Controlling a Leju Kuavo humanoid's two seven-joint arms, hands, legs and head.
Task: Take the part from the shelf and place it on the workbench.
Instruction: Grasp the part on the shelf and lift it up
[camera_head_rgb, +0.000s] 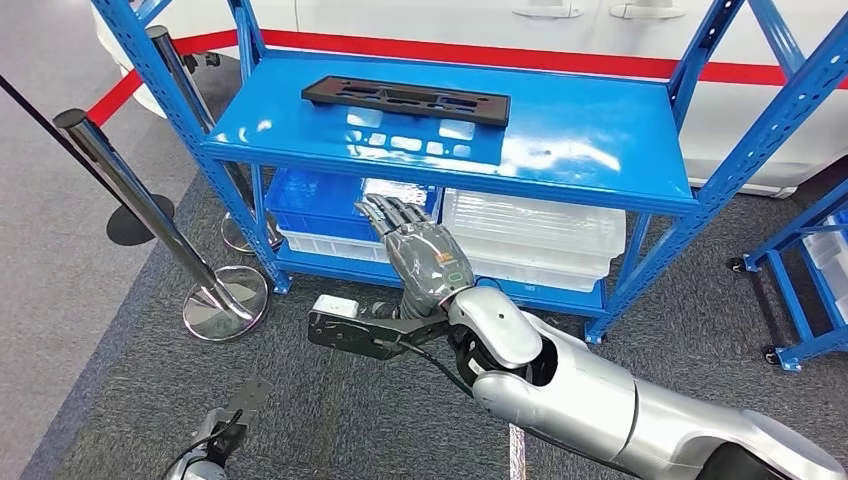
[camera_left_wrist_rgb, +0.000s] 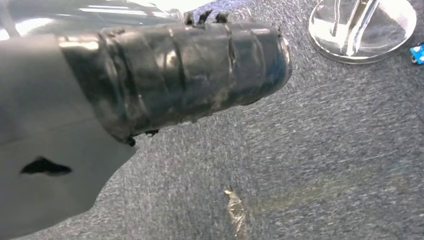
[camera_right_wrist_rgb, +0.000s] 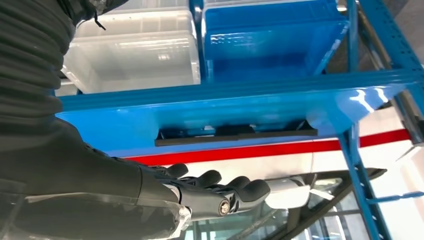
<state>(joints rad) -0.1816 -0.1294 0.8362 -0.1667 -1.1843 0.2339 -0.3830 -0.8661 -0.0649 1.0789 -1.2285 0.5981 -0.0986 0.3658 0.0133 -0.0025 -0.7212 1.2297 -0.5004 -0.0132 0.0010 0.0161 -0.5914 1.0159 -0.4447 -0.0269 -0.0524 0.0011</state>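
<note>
Currently right hand (camera_head_rgb: 425, 255) empty, fingers extended apart, at 6 o'clock of black part (camera_head_rgb: 406, 100) on blue shelf (camera_head_rgb: 560, 150); left hand's (camera_left_wrist_rgb: 175, 75) state unclear.

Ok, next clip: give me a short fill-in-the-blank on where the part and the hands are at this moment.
1. The black part lies flat on the ____ shelf of the blue rack.
2. The right hand holds ____, its fingers stretched out toward the rack.
3. Under the part's shelf, the blue bin sits beside a ____ bin.
4. The left hand hangs over the grey ____.

Missing words: top; nothing; clear; carpet
</note>
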